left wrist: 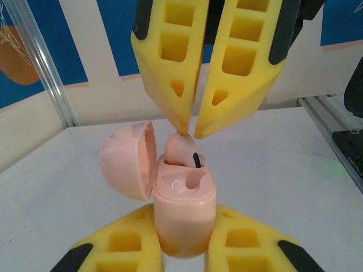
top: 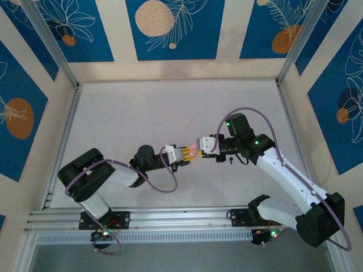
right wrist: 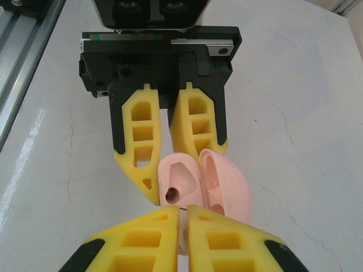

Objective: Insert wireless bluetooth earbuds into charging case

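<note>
Gripping the glossy pink charging case [left wrist: 184, 198] from both sides, the left gripper [left wrist: 184, 226] holds it upright above the pale, faintly veined table [left wrist: 283, 170] with two ribbed yellow foam fingers [left wrist: 119, 249]. The case's domed lid [left wrist: 127, 161] is hinged open sideways. One earbud [left wrist: 197, 160], a rounded pink lump with a thin black mark, stands in the case's moulded top. The right gripper [left wrist: 190, 133], jaws pressed together, touches that lump from above and crowds the opening. One dark round socket [right wrist: 170, 196] shows in the top.
</note>
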{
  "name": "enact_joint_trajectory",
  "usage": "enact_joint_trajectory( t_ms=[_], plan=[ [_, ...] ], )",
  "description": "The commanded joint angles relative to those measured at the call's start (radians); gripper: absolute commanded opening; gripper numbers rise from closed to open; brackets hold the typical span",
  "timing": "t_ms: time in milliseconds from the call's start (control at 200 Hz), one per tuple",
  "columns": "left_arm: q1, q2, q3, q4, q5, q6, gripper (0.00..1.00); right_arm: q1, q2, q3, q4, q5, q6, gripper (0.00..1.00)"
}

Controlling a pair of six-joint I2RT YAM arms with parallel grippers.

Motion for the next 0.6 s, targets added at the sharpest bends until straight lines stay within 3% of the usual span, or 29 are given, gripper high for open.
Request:
enact_joint_trajectory(
  t_ms=[0,335,595],
  plan=[
    [0.010,-0.049,0.030,0.101,0.026,-0.008,0.15,0.012,0.014,-0.015,-0.038,0.036,0.036,0.11],
    [0.010,-0.071,0.028,0.082,0.021,0.000,0.15,0.037,0.006,-0.049,-0.061,0.077,0.074,0.12],
    [0.011,-0.072,-0.005,0.005,-0.054,0.071,0.15,-0.038,-0.104,-0.026,0.037,-0.091,0.188,0.23]
  ],
)
